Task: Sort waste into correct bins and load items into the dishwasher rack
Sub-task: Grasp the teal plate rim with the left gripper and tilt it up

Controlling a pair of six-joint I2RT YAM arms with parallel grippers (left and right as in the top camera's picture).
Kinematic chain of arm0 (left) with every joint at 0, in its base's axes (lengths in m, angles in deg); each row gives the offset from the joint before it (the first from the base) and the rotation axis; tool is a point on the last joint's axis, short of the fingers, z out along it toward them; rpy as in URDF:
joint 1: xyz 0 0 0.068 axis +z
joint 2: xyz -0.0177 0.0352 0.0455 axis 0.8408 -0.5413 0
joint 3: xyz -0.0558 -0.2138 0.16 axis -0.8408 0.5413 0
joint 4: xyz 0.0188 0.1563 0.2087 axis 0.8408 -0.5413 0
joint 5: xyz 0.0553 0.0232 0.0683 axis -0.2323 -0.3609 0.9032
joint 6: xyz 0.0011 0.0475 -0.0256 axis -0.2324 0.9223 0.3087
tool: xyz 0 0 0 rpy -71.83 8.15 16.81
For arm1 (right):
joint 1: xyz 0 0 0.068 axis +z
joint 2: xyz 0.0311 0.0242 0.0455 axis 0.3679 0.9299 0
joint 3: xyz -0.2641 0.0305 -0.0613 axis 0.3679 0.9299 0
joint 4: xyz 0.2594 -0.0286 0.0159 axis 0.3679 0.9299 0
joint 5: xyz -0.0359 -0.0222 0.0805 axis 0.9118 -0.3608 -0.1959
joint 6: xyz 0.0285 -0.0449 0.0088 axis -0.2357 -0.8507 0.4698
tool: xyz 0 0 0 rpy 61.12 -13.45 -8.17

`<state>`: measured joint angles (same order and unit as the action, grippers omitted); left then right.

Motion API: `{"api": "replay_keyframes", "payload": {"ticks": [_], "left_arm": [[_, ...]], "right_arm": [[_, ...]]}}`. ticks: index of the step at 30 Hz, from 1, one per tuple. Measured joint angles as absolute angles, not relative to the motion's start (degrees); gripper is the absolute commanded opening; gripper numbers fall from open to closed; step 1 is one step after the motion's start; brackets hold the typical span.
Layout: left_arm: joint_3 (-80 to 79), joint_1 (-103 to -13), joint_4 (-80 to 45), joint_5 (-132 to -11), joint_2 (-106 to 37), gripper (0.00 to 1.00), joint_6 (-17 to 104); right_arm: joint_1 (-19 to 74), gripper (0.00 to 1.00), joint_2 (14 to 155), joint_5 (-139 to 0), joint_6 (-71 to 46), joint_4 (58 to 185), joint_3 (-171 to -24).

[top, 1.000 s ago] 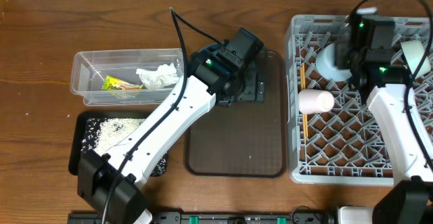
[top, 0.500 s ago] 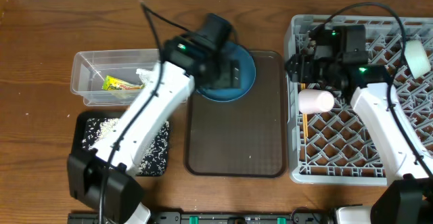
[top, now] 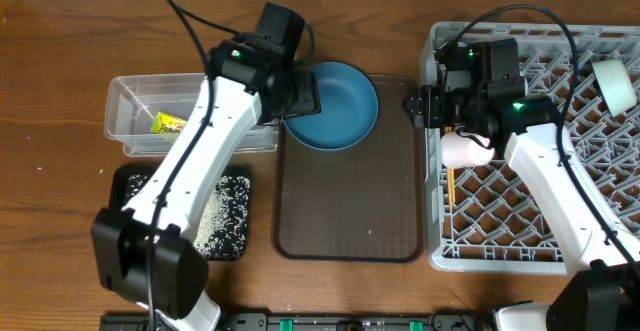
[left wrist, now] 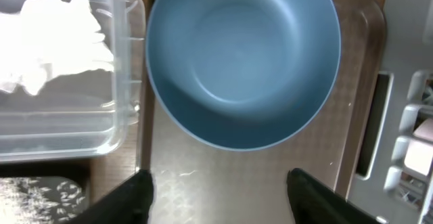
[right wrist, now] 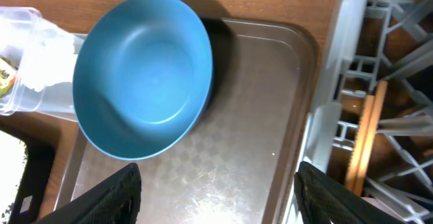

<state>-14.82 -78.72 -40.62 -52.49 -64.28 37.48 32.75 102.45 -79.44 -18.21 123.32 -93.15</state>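
The blue plate (top: 338, 106) lies at the back of the brown serving tray (top: 350, 211). My left gripper (top: 300, 98) hovers at the plate's left rim, open and empty; in the left wrist view the plate (left wrist: 243, 58) lies just beyond the gripper (left wrist: 220, 197). My right gripper (top: 418, 106) hangs open between tray and dishwasher rack (top: 530, 221), and the plate (right wrist: 142, 75) lies ahead of the gripper (right wrist: 216, 193). The clear tub (top: 130, 131) holds the wrapper (top: 168, 123) and the tissue (left wrist: 54, 45). Rice (top: 215, 206) lies in the black tray (top: 115, 186).
In the rack lie a pink cup (top: 465, 151), two chopsticks (top: 451, 183) along its left side and a pale bowl (top: 612, 84) at the far right. The rack's left wall (right wrist: 331, 126) stands close beside the serving tray's right edge.
My left arm has swung left and back, uncovering the blue plate, and its jaws have narrowed somewhat. My right arm has moved left from over the rack to the tray's right edge.
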Motion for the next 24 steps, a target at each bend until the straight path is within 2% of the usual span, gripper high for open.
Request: {"api": "replay_keyframes", "payload": {"ticks": [3,6,16,24], "left_arm": [[-14.8,-78.8,-38.9,-52.6,-66.4,0.48,37.6],[-14.8,-78.8,-38.1,-51.9,-69.3,0.47,37.7],[-14.8,-78.8,-36.5,-49.1,-79.7,0.55,37.7],[-14.8,-78.8,-35.1,-48.1,-81.7,0.59,37.7]], "right_arm": [[32.8,0.71,102.4,-79.4,-18.2,123.6,-93.2],[32.8,0.71,102.4,-79.4,-18.3,124.3,-93.2],[32.8,0.72,102.4,-77.3,-19.2,125.5,-93.2],[32.8,0.72,102.4,-76.7,-19.4,125.9,-93.2]]}}
